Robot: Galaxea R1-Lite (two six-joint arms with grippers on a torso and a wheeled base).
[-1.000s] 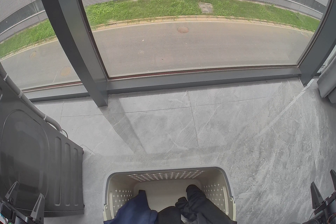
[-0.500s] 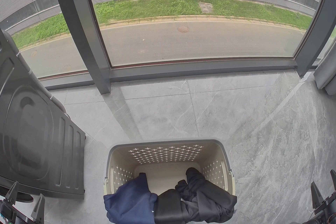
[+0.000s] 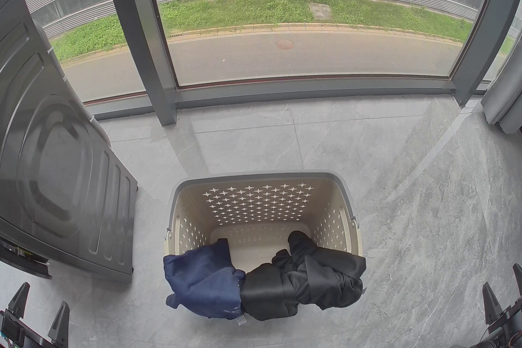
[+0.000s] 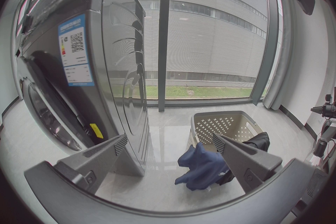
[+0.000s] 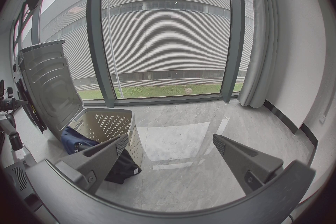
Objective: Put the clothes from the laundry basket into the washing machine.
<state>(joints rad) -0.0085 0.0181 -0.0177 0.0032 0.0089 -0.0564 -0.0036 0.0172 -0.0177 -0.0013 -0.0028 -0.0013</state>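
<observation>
A beige laundry basket [image 3: 261, 176] stands on the grey tiled floor straight ahead. A navy garment [image 3: 204, 281] and a black garment [image 3: 304, 281] hang over its near rim. The dark grey washing machine [image 3: 54, 175] stands to the left of the basket, its side panel facing it. The left wrist view shows its front with the round door [image 4: 45, 112]. My left gripper [image 3: 42, 305] is low at the near left, open and empty, short of the navy garment [image 4: 203, 167]. My right gripper [image 3: 503, 289] is at the near right, open and empty, well right of the basket [image 5: 105, 123].
A floor-to-ceiling window with a dark pillar [image 3: 141, 28] runs behind the basket. A grey curtain [image 3: 505, 93] hangs at the far right, next to a white wall [image 5: 297, 60]. Bare floor [image 3: 424, 191] stretches to the right of the basket.
The head view has shifted: the basket and washing machine now sit higher in the picture and show more fully. The clothes have not moved in the basket. Both grippers remain open.
</observation>
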